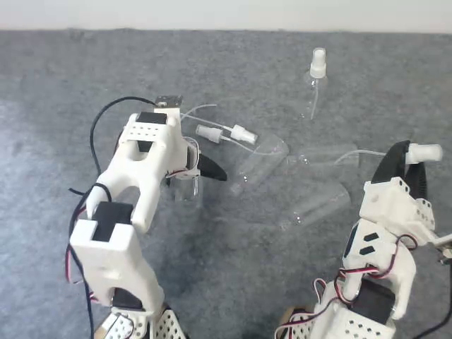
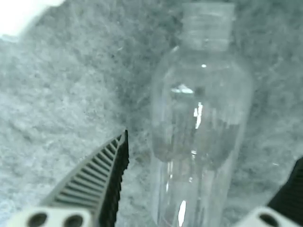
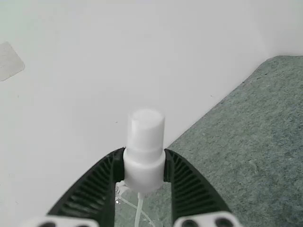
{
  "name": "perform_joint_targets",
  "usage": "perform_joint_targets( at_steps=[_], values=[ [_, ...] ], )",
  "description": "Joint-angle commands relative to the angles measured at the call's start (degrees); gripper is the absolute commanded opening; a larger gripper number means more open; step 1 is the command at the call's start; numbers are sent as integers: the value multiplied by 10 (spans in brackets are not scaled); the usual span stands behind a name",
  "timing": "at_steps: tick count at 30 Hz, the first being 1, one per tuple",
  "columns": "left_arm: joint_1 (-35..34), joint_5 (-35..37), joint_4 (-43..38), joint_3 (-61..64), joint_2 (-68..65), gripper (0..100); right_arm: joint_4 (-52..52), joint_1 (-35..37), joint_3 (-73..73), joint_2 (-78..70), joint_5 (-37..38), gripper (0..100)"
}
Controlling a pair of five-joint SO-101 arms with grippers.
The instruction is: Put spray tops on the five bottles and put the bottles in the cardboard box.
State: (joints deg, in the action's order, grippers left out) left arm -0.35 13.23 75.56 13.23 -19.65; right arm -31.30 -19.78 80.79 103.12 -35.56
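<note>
On the fuzzy grey desk (image 1: 56, 85), the left end effector (image 2: 210, 151) is released, its ribbed black fingers on either side of an uncapped clear plastic bottle (image 2: 201, 118) at left. At near right, the right end effector (image 3: 144, 158) grasps a white cylindrical spray top (image 3: 145, 137).

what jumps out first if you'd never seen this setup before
The right pincer is shut on a white plastic spray top at the right side of the grey carpeted table. The left pincer stands open around an uncapped clear plastic bottle that lies on its side. Other clear bottles lie on their sides between the arms, and one capped clear bottle stands alone at the far side.
</note>
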Motion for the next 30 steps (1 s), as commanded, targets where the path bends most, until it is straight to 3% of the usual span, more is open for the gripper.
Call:
perform_joint_targets(
  at_steps=[1, 21, 24, 30],
  values=[
    [1, 8, 3, -24, 5, 478, 15, 8, -4, 7, 0, 6],
    [4, 37, -1, -24, 4, 476, 15, 8, -4, 7, 0, 6],
    [4, 37, -1, -25, 4, 414, 15, 8, -4, 7, 0, 6],
    [5, 33, -30, -25, 5, 199, 15, 8, -4, 7, 0, 6]
  ],
)
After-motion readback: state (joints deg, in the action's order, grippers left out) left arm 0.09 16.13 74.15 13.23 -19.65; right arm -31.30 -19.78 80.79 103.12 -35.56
